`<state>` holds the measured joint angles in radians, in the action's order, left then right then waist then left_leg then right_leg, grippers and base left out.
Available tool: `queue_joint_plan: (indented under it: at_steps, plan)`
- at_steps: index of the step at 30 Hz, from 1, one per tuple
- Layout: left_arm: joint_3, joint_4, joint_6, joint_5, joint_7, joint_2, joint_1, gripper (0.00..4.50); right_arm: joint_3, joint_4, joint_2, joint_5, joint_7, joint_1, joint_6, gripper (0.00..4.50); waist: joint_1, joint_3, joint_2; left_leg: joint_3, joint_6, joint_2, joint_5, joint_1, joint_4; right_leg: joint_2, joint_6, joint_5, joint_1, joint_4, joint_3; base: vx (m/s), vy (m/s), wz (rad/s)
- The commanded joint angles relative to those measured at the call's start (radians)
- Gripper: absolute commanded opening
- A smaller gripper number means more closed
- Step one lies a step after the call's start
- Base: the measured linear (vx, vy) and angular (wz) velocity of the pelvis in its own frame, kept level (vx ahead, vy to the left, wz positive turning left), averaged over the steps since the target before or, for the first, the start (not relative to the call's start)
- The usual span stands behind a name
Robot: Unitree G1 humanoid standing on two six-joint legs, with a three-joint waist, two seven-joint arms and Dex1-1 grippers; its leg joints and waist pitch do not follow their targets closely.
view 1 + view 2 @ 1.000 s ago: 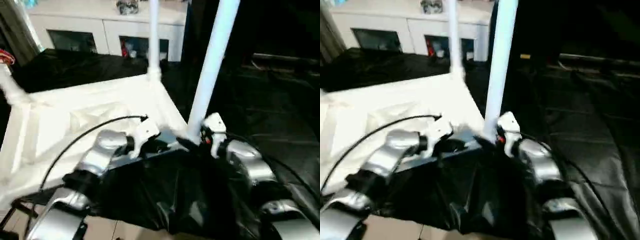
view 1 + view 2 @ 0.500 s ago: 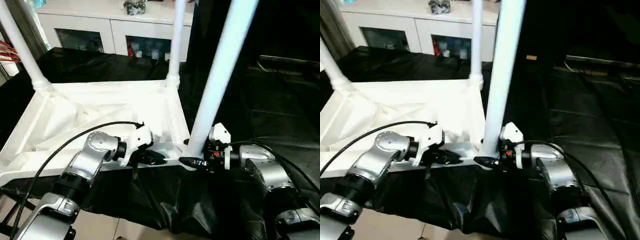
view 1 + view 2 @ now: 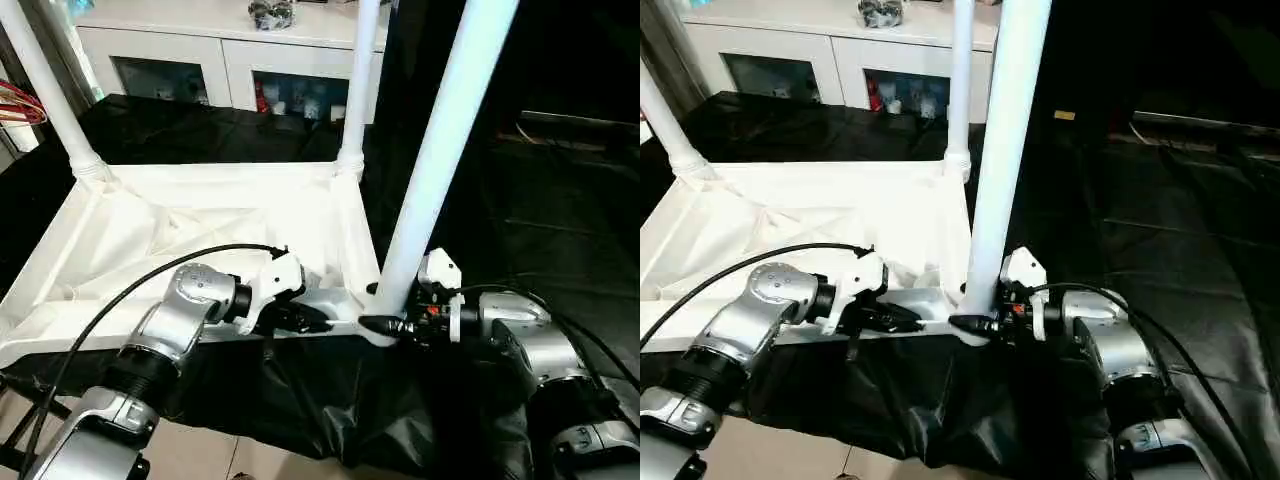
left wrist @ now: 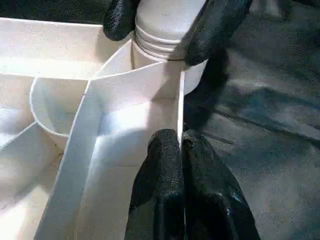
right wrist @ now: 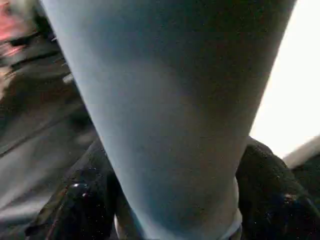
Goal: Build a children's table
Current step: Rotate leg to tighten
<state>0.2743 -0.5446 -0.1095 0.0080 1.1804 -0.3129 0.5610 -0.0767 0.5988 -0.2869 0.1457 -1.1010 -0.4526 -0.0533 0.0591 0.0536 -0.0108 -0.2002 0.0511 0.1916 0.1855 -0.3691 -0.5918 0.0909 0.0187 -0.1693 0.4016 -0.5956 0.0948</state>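
Since the earlier frames the head camera has steadied and tilted, so a third leg (image 3: 55, 105) at the far left corner shows, while the tabletop (image 3: 200, 225) still lies underside up on the black sheet (image 3: 560, 200) with the grippers in much the same places. The right gripper (image 3: 385, 322), reaching in level from the right, has its black fingers (image 5: 80, 200) on either side of the near right leg (image 3: 440, 150) at its base. The left gripper (image 4: 181, 145), fingers pressed together, pinches the tabletop's near rim just left of that leg's socket; another leg (image 3: 358, 80) stands at the far right corner.
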Motion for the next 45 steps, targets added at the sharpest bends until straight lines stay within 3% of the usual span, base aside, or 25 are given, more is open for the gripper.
queue_joint_plan:
  at_steps: [1,6,10,17,18,20,22,26,31,34,40,45]
  plan:
    - [-0.013,-0.015,-0.005,0.009,-0.132,0.074,0.057,0.0,-0.034,0.036,0.088,-0.023,0.113,-0.025,0.004,2.7,-0.004,-0.063,0.003,0.025,-0.027,0.046,0.254,0.015,0.072,0.069,0.208,-0.336,-0.046,0.082,-0.054,0.0,0.0,0.0]
    - [-0.017,-0.073,-0.022,0.046,-0.282,0.147,0.098,0.0,-0.001,0.118,0.163,-0.065,0.348,-0.061,0.019,2.69,-0.016,-0.06,0.003,0.029,-0.005,0.044,0.286,0.019,0.074,0.07,0.178,-0.409,-0.04,0.092,-0.053,0.0,0.0,0.0]
    - [-0.021,-0.108,-0.039,0.067,-0.4,0.21,0.125,0.0,0.036,0.165,0.234,-0.069,0.517,-0.089,-0.004,2.69,-0.02,-0.063,0.0,0.028,-0.013,0.044,0.28,0.019,0.074,0.068,0.181,-0.374,-0.04,0.091,-0.054,0.0,0.0,0.0]
    - [-0.021,-0.114,-0.041,0.073,-0.419,0.221,0.128,0.0,0.04,0.172,0.249,-0.069,0.539,-0.093,-0.002,2.69,-0.019,-0.067,0.001,0.025,-0.044,0.043,0.236,0.012,0.071,0.067,0.206,-0.279,-0.047,0.081,-0.054,0.0,0.0,0.0]
    - [-0.021,-0.115,-0.042,0.074,-0.423,0.223,0.129,0.0,0.041,0.173,0.251,-0.069,0.544,-0.094,-0.001,3.04,-0.02,-0.066,0.0,0.024,-0.043,0.044,0.238,0.013,0.072,0.066,0.207,-0.279,-0.045,0.081,-0.054,0.0,0.0,0.0]
    - [-0.012,-0.114,-0.021,0.083,-0.407,0.221,0.124,0.0,0.052,0.184,0.282,-0.043,0.51,-0.115,-0.002,3.25,-0.022,-0.065,0.003,0.026,-0.041,0.044,0.256,0.012,0.073,0.067,0.205,-0.301,-0.046,0.083,-0.053,0.0,0.0,0.0]
    - [-0.009,-0.105,-0.004,0.078,-0.367,0.205,0.114,0.0,0.026,0.186,0.269,-0.063,0.475,-0.122,0.024,3.49,-0.022,-0.063,0.001,0.026,-0.034,0.044,0.274,0.014,0.074,0.068,0.197,-0.333,-0.044,0.087,-0.053,0.0,0.0,0.0]
    - [-0.006,-0.088,0.013,0.064,-0.308,0.169,0.098,0.0,-0.005,0.158,0.226,-0.066,0.379,-0.109,0.044,3.49,-0.024,-0.065,0.001,0.027,-0.037,0.044,0.268,0.011,0.074,0.068,0.197,-0.316,-0.047,0.084,-0.054,0.0,0.0,0.0]
    - [-0.002,-0.028,0.039,0.024,-0.167,0.106,0.06,0.0,-0.029,0.074,0.137,-0.029,0.147,-0.073,0.053,3.49,-0.02,-0.073,0.001,0.023,-0.084,0.046,0.18,0.005,0.065,0.066,0.247,-0.15,-0.057,0.062,-0.054,0.0,0.0,0.0]
    - [0.003,-0.007,0.041,0.013,-0.119,0.081,0.047,0.0,-0.041,0.055,0.103,-0.023,0.072,-0.06,0.06,3.49,-0.015,-0.071,0.0,0.019,-0.102,0.049,0.165,0.007,0.064,0.064,0.268,-0.127,-0.054,0.059,-0.053,0.0,0.0,0.0]
    - [0.009,0.033,0.033,-0.016,-0.002,0.015,0.026,0.0,-0.068,-0.006,0.015,0.014,-0.117,-0.028,0.019,3.35,-0.001,-0.065,0.0,0.018,-0.077,0.052,0.225,0.013,0.068,0.066,0.247,-0.237,-0.049,0.069,-0.055,0.0,0.0,0.0]
    - [0.013,0.044,0.021,-0.022,0.049,-0.015,0.02,0.0,-0.079,-0.034,-0.009,0.016,-0.181,-0.016,-0.004,3.02,0.005,-0.067,-0.001,0.02,-0.059,0.053,0.218,0.015,0.07,0.065,0.243,-0.23,-0.048,0.067,-0.055,0.0,0.0,0.0]
